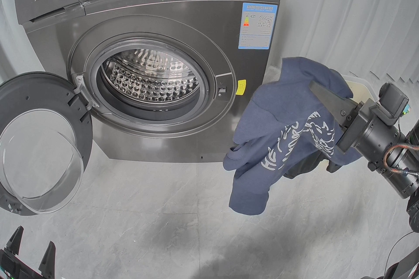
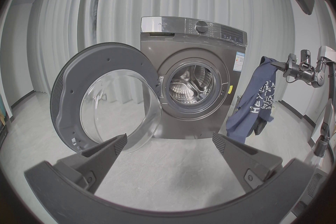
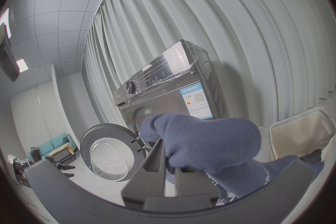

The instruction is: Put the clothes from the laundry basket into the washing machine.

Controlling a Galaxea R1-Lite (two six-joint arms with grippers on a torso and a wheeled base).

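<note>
Door hangs wide open on the left, my left gripper spread and idle low beside it. Washing machine drum is well left of the navy sweatshirt, which my right gripper pinches by one fold, clear of the floor, in front of the laundry basket. Risk: the dangling sleeve snags the drum rim, or the thin pinch slips (most of the weight hangs free).

A pale grey pleated curtain hangs in long vertical folds across the back of the room, reaching down to the far edge of a light grey tiled floor with thin grout lines. Overhead is a ceiling of square grey panels. At the floor's distant corner, a teal sofa stands against a white wall.
</note>
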